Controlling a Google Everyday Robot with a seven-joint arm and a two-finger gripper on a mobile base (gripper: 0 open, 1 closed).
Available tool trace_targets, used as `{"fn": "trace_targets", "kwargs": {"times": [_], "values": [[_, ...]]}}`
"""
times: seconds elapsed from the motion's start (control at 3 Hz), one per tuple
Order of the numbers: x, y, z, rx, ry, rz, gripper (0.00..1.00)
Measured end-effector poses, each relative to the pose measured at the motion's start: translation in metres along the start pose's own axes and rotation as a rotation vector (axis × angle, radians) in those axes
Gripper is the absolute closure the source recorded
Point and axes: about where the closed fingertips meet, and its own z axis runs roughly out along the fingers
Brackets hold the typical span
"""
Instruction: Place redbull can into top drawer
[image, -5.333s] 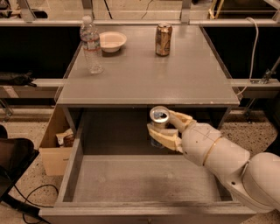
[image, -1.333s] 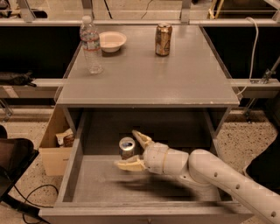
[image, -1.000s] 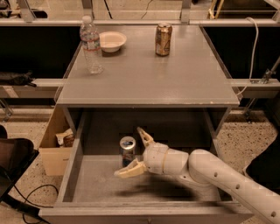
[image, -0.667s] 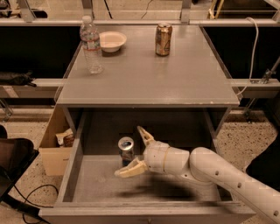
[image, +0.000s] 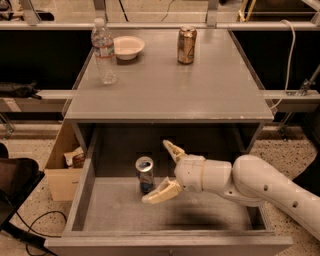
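The redbull can (image: 145, 174) stands upright on the flat bottom of the open top drawer (image: 115, 212), left of its middle. My gripper (image: 162, 171) is inside the drawer just right of the can, open, with one finger (image: 172, 149) above and behind and the other finger (image: 161, 192) low in front. The fingers stand apart from the can, and the gripper holds nothing.
On the cabinet top (image: 210, 90) stand a water bottle (image: 104, 51), a white bowl (image: 128, 47) and a wider brown-gold can (image: 186, 45). A cardboard box (image: 62, 165) sits on the floor left of the drawer. A cable (image: 292, 60) hangs at the right.
The gripper brought the can down into the drawer, set it upright and opened. In the last second the fingers have drawn slightly right of the can, which stays put.
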Motion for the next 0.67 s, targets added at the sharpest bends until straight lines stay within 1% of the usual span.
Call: {"fn": "trace_targets", "kwargs": {"times": [0.33,0.67], "values": [[-0.026,0.016,-0.033,-0.055,0.077,-0.016,0.00],[-0.066,0.034,-0.071,-0.096,0.187,-0.048,0.00]]}}
